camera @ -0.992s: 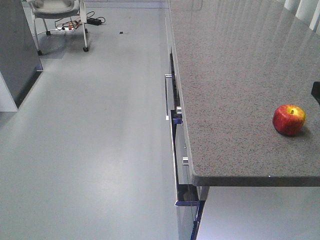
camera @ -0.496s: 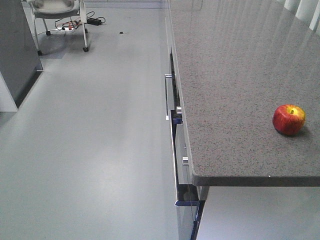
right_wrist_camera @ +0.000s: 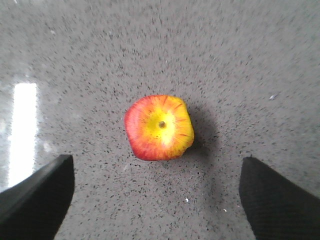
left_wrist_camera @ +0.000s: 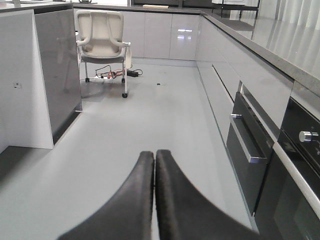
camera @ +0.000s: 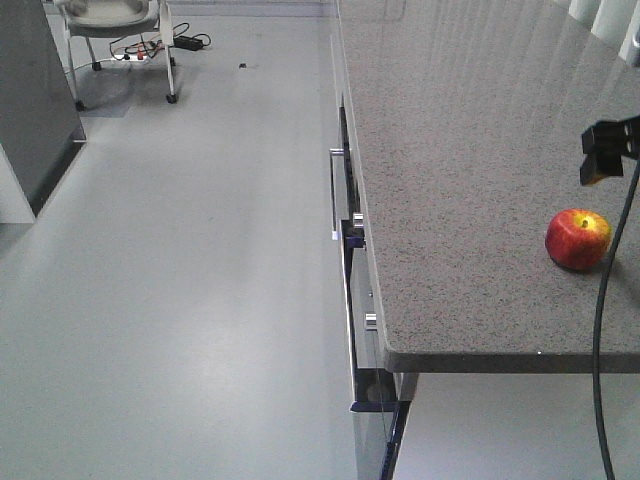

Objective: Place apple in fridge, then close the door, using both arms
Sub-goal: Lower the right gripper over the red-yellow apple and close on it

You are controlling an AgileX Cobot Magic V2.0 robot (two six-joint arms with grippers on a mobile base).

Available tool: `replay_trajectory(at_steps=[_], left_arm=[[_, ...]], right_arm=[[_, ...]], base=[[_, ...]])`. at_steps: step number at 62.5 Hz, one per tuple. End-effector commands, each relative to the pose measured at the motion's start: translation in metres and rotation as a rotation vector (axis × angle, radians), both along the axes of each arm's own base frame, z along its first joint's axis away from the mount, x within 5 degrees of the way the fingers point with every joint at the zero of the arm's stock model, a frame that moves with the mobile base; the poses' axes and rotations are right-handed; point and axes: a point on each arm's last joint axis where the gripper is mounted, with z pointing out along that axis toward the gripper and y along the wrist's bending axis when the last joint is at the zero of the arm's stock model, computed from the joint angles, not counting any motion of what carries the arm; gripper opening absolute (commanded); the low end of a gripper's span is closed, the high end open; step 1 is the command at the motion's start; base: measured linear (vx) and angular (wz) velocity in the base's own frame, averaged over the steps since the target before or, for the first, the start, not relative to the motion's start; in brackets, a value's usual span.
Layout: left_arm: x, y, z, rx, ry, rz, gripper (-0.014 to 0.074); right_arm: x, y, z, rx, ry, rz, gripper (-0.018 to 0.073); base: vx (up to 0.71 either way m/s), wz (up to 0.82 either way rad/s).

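Bright, even light. The apple [right_wrist_camera: 159, 127] throws a soft shadow toward 3 o'clock; white glare marks the counter [right_wrist_camera: 225, 60] at 9 o'clock.

Front view: I am bringing the right arm [camera: 608, 150] back into frame. Its black end is now showing above the apple [camera: 578, 239]. A second ago only a sliver sat at the right edge, then nothing. Its cable [camera: 598, 330] is hanging across the counter [camera: 470, 200] edge.
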Motion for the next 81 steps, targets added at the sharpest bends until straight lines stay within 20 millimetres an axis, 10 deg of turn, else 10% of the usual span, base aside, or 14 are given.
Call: replay_trajectory(at_steps=[1, 65, 81], left_arm=[[0.000, 0.000, -0.002, -0.009, -0.060, -0.001, -0.0006], [0.000, 0.000, -0.002, -0.009, -0.060, -0.001, -0.0006], [0.000, 0.000, -0.002, -0.009, -0.060, -0.001, -0.0006]], right_arm=[[0.003, -0.007, 0.015, 0.011, -0.093, 0.033, 0.0629], [0.061, -0.017, -0.084, 0.032, 0.021, 0.080, 0.0582], [0.059, -0.016, -0.086, 0.050, 0.052, 0.072, 0.0400]], base=[[0.00, 0.00], [0.00, 0.00], [0.00, 0.00]])
